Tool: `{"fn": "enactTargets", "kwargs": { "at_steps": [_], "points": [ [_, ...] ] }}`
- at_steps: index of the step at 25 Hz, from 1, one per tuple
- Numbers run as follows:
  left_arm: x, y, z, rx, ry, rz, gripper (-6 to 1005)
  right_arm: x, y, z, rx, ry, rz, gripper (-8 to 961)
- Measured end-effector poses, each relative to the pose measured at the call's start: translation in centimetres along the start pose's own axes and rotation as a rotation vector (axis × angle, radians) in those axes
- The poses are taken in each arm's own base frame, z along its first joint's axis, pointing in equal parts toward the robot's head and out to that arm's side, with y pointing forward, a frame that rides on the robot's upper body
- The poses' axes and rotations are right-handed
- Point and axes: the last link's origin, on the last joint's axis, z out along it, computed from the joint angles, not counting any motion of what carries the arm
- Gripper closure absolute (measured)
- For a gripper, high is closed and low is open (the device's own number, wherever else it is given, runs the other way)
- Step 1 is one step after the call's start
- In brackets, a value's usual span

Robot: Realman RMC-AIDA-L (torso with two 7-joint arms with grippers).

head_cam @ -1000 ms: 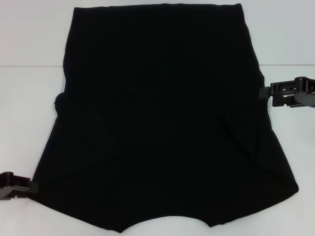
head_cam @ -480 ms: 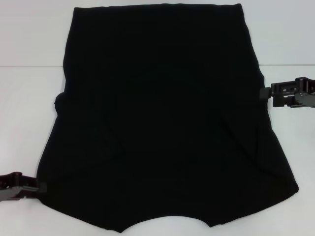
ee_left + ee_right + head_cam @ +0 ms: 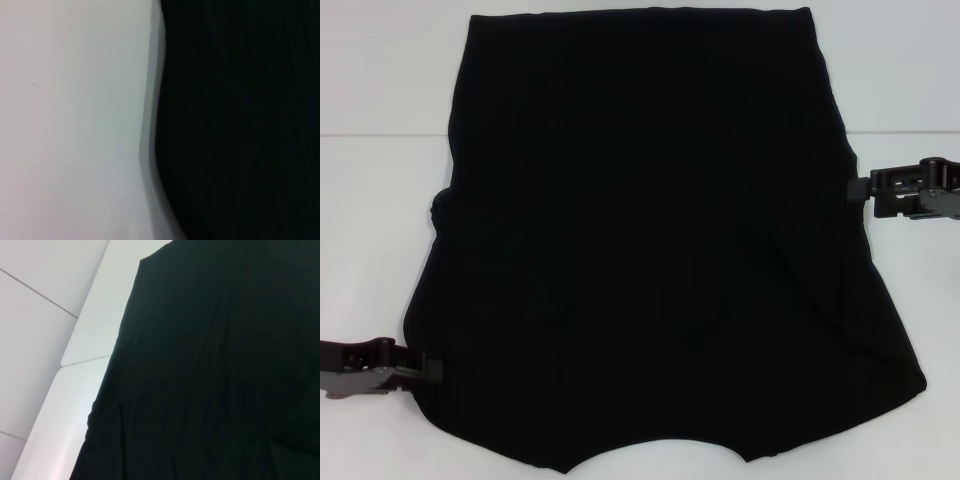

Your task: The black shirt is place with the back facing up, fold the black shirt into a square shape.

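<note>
The black shirt point(image 3: 650, 240) lies spread flat on the white table point(image 3: 370, 230), plain side up. My left gripper point(image 3: 432, 370) meets its near left edge, my right gripper point(image 3: 855, 190) its right edge; I cannot tell whether either pair of jaws is open or closed.

White table point(image 3: 380, 250) fills the margins here, bare and pale down the left side of the frame and again down the right. A thin seam line point(image 3: 380, 134) crosses it in the upper part of the frame, showing on the left edge and picking up again on the right at about the same height. In the left wrist view the table point(image 3: 70, 125) takes up the whole left half, plain and smooth, with a soft shadow along its inner border. In the right wrist view the table point(image 3: 45, 405) sits at the left, with a rounded panel corner and thin seams point(image 3: 37, 290) crossing it.
</note>
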Motion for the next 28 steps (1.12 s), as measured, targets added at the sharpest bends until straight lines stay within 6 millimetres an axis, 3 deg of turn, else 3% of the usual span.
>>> {"fn": "enactTargets", "kwargs": {
  "at_steps": [10,16,21,28],
  "points": [
    [0.2,0.1,-0.3,-0.007,0.009,-0.011,774,0.4,-0.4,-0.3,0.005,0.002,0.011,241],
    [0.1,0.5,-0.3,-0.03,-0.007,-0.003,957,0.8,-0.6,-0.6,0.002,0.016,0.02,242],
    [0.3,1.7,-1.0,-0.126,-0.006,0.021,957,2.2,-1.0,-1.6,0.027,0.131,0.009,241],
    [1.0,1.9,-1.0,-0.124,0.019,0.022,956,4.5,-2.3,-2.6,0.098,0.283,0.026,240]
  ]
}}
